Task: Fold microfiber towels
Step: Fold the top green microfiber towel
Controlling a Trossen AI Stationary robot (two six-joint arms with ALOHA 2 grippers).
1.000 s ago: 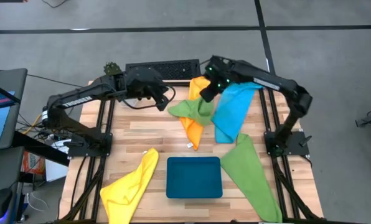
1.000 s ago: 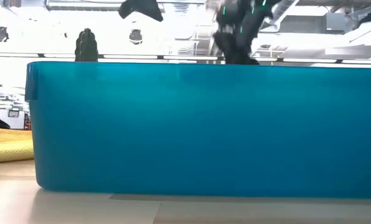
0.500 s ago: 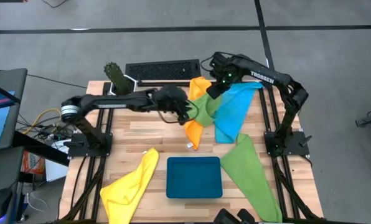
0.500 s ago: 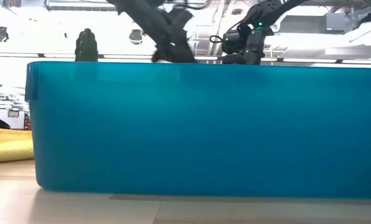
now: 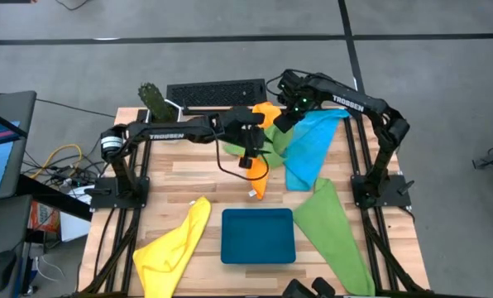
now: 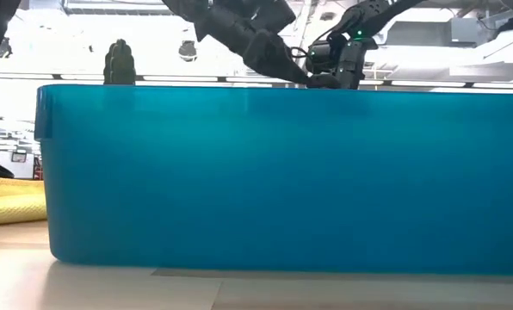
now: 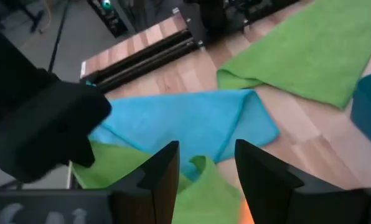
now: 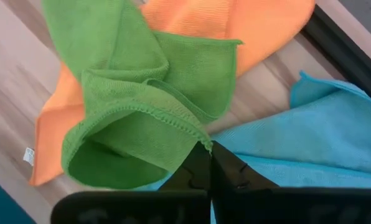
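From above, the bench [image 5: 189,178] carries five cloths. A crumpled green towel [image 5: 273,147] lies at the far middle on top of an orange towel [image 5: 259,178], with a blue towel [image 5: 306,149] just beside it. A second green towel [image 5: 333,232] lies near the right edge, a yellow towel [image 5: 172,248] at the near left, and a teal tray [image 5: 257,236] between those two. The left hand [image 5: 248,156] reaches over the orange and green pile; the right hand [image 5: 278,122] sits at the green towel's far edge.

At bench height, the tray wall [image 6: 282,172] blocks nearly everything; only a sliver of yellow cloth [image 6: 11,207] shows beside it, with both arms above.

The left wrist camera shows that hand's fingers [image 7: 164,174] spread apart with nothing between them, hovering over green and blue cloth.

The right wrist camera shows its fingers [image 8: 198,171] pressed together, pinching the stitched hem of the green towel [image 8: 129,112], which droops in a loose roll.

The cloth looks light, limp and grippy, so it will sag from one point. I judge a second hold on the hem, at a free corner, would spread it flat.
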